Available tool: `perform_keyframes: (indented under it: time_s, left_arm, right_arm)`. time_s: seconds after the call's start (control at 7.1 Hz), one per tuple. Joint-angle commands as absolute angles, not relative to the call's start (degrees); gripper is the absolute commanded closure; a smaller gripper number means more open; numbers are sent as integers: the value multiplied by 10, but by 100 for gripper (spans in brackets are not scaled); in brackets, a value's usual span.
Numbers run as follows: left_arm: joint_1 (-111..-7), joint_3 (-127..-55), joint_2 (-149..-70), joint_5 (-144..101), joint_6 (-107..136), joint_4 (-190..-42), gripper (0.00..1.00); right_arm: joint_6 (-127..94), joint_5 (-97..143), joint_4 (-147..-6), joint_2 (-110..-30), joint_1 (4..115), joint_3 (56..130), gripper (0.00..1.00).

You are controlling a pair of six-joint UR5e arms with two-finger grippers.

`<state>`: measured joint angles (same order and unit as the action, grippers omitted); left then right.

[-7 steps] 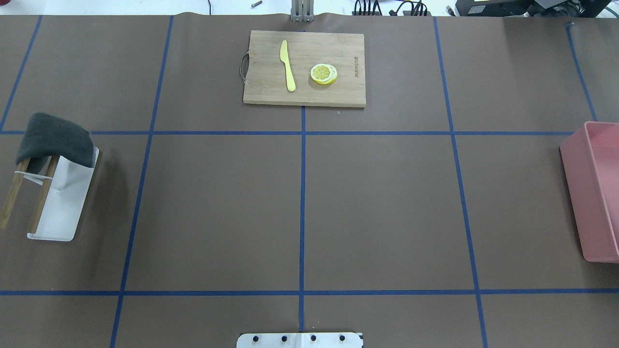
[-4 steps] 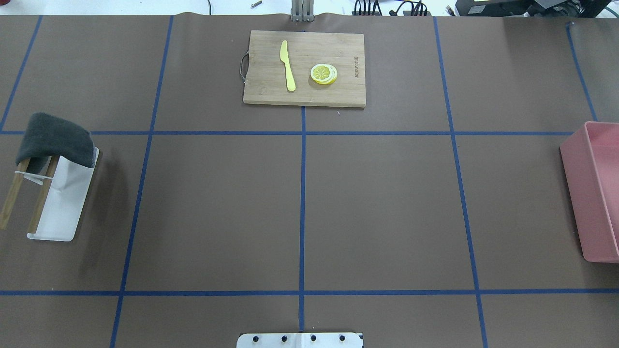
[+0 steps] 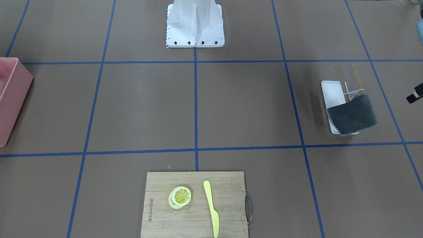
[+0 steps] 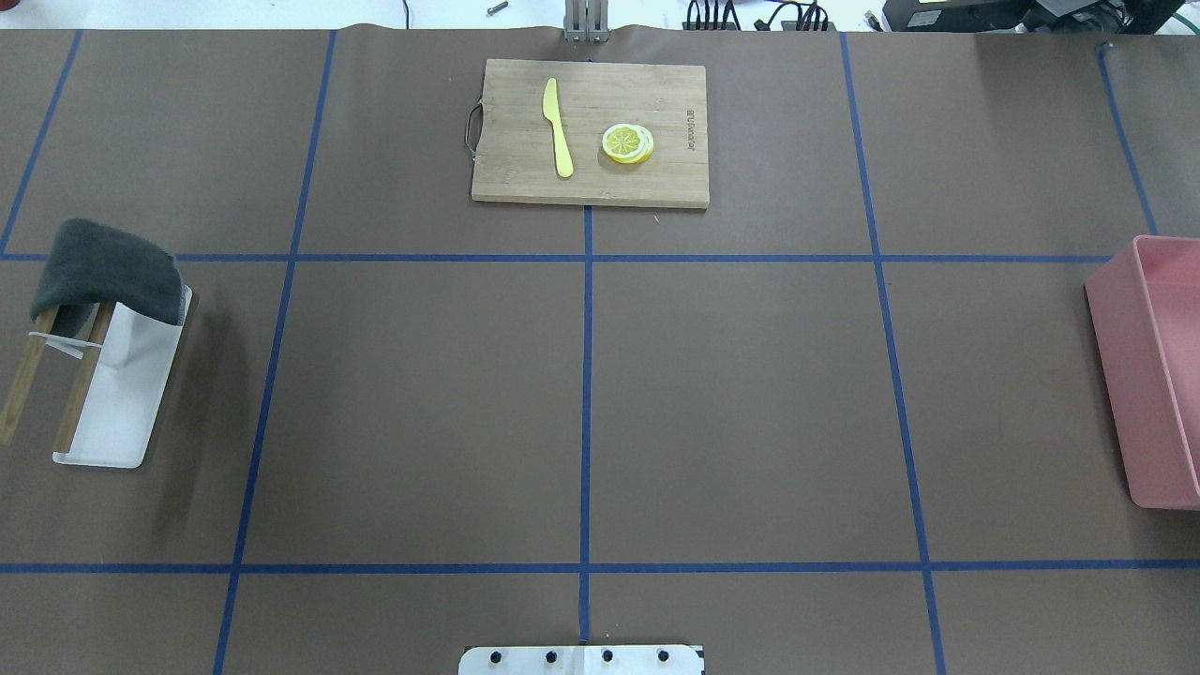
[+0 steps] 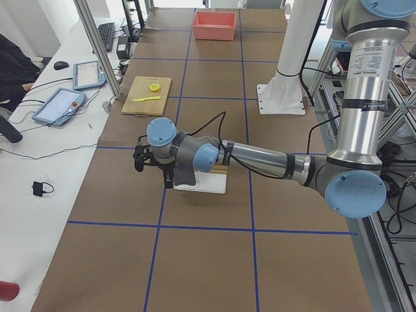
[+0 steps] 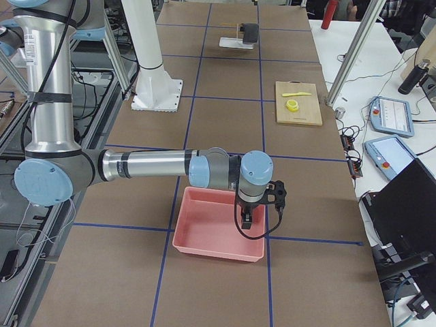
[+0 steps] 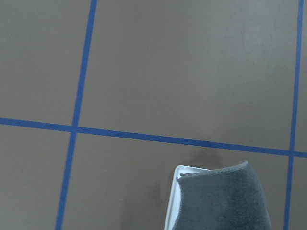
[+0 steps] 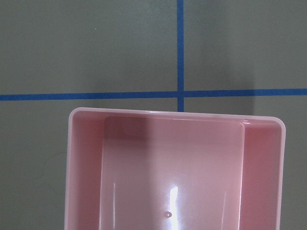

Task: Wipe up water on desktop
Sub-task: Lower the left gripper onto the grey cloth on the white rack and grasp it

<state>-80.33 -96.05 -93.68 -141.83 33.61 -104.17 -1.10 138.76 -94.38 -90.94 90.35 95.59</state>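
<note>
Grey fuzzy cloth unmoved atop white-based wooden rack | left gripper beside rack, right gripper: empty, whether open untellable | matte brown desktop unwiped

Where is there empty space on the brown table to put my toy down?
The two big middle squares of the desktop are bare, between the cutting board and the robot's base plate. Crowded: the board's top, the cloth rack on the robot's left, the pink bin on its right.
</note>
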Motion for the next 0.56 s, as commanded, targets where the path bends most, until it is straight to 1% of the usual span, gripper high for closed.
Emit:
perform_keyframes:
  time_s: [0.0,0.42]
  left_arm:
    - [-738,-949,-936,-1376,448,-1135,2]
    - [-695,-948,-935,-1375,450,-1142,3]
  right_arm:
    - [-14,1390,-944,-910,904,955,0]
    - [-15,1400,-945,-908,904,955,0]
